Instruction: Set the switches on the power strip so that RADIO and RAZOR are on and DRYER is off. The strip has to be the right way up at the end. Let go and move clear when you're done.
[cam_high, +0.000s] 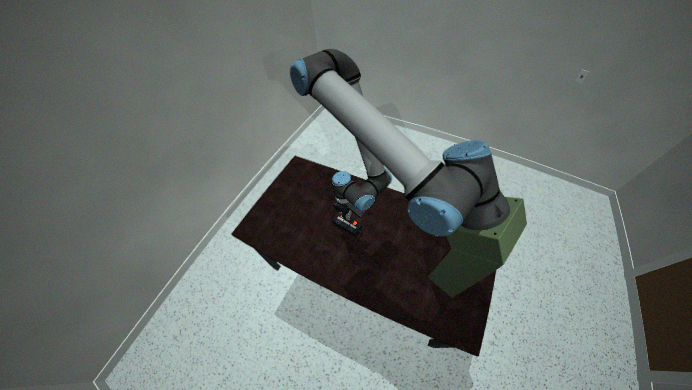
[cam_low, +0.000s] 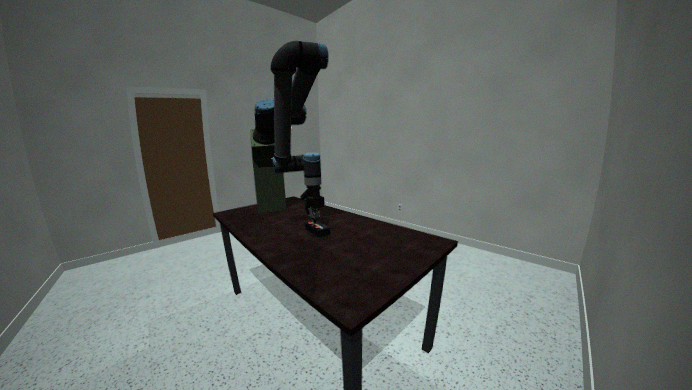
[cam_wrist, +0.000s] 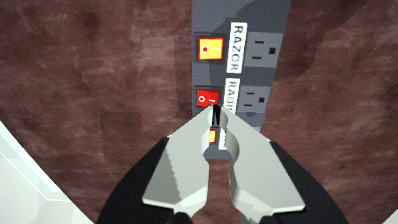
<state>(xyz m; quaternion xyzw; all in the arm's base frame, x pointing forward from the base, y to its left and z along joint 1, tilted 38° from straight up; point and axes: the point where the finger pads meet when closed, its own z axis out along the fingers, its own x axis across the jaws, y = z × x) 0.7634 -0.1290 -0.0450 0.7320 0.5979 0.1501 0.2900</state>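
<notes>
The grey power strip lies face up on the dark table, also small in the top and exterior views. In the wrist view the RAZOR switch glows bright orange-yellow. The RADIO switch is plain red and unlit. A third lit orange switch shows between my fingers, mostly hidden; its label is hidden. My gripper is shut and empty, its tips right at the near edge of the RADIO switch. It points down over the strip.
The strip lies near the middle of the dark brown table. The green robot pedestal stands at one end of the table. A brown door is in the far wall.
</notes>
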